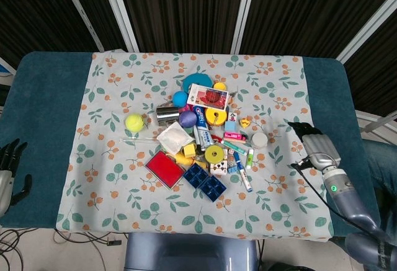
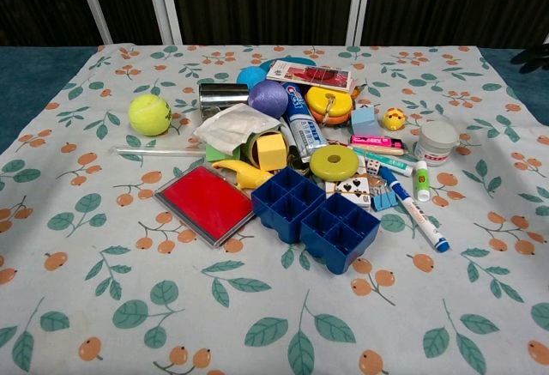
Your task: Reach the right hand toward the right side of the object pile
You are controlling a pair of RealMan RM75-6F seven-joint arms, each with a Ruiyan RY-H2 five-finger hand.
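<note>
The object pile (image 1: 205,137) lies in the middle of the floral cloth (image 1: 124,209); in the chest view the pile (image 2: 300,160) fills the centre. On its right side are a white jar (image 1: 259,139) (image 2: 436,140), a small green-capped tube (image 1: 249,157) and a blue marker (image 1: 243,175) (image 2: 416,210). My right hand (image 1: 313,144) hovers over the cloth's right part, fingers apart and holding nothing, a short way right of the jar. Its dark fingertips (image 2: 533,56) just show at the chest view's right edge. My left hand (image 1: 7,165) stays over the table's left part, fingers spread and empty.
A tennis ball (image 1: 134,122) and a clear rod (image 1: 139,141) lie left of the pile. A red flat pad (image 1: 165,168) and a blue compartment tray (image 1: 205,181) sit at its front. Teal table surface (image 1: 46,116) flanks the cloth on both sides.
</note>
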